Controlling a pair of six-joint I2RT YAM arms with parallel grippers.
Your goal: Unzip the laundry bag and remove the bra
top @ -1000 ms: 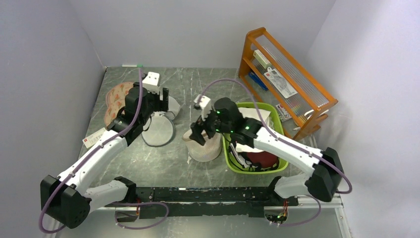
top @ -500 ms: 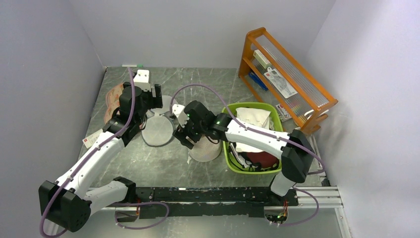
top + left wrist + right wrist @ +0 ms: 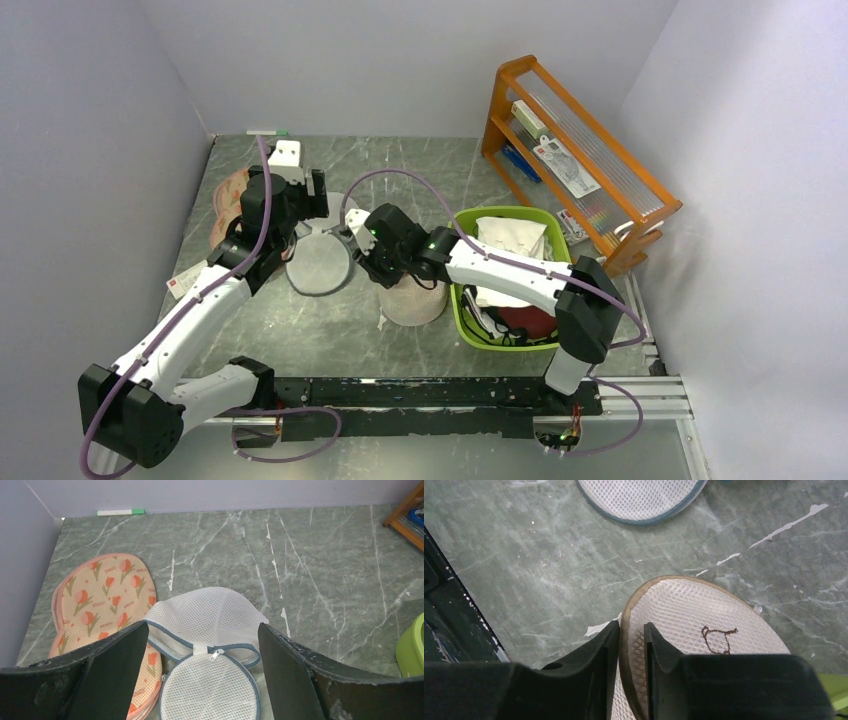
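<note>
The laundry bag, round cream mesh with a small dark mark on its face, lies mid-table just left of the green basket. My right gripper is at the bag's left rim. In the right wrist view its two black fingers pinch that brownish rim between them. My left gripper hangs open above the white mesh bag, its jaws wide apart and holding nothing. The bra is hidden from all views.
A white mesh bag with a grey-blue edge lies left of the laundry bag, next to a pink flower-pattern bag. The green basket holds white and dark maroon cloth. An orange rack stands at the back right.
My right gripper moved left from over the laundry bag to its left rim, and its jaws closed on that rim. The left gripper pulled back slightly toward the far left and stayed open.
</note>
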